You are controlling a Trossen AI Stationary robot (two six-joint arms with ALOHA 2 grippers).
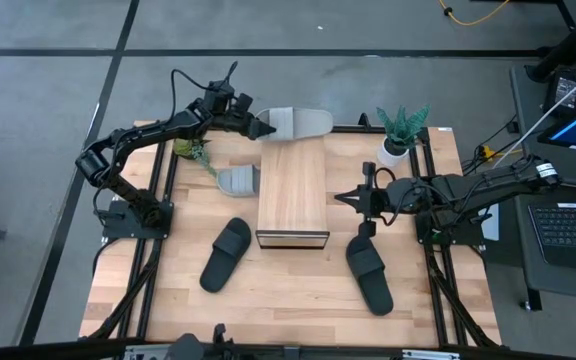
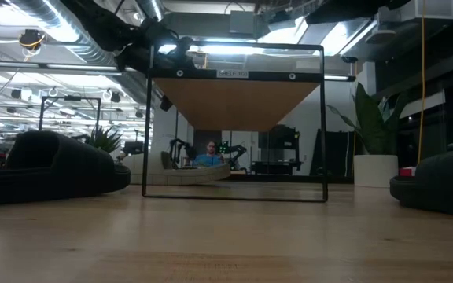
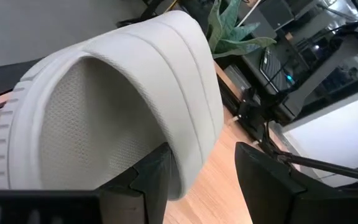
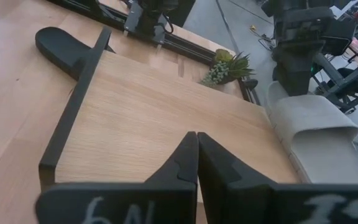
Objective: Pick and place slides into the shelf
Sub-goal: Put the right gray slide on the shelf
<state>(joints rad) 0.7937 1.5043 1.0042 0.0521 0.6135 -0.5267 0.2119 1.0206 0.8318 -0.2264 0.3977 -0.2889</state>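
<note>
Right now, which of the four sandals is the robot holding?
The light grey ribbed slide at the wooden shelf's far end, between the left fingers. The other grey one and both black ones lie on the table.

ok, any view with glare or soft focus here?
Low view: ceiling lights glare above the shelf, and the black slide close to the lens is soft. Left wrist view: grey slide fills the left half of the frame, slightly blurred. High view evenly lit.

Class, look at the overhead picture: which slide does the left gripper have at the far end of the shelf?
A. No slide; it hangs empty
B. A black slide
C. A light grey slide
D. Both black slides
C: the left gripper has its fingers around the strap of a light grey slide at the far end of the shelf.
</note>
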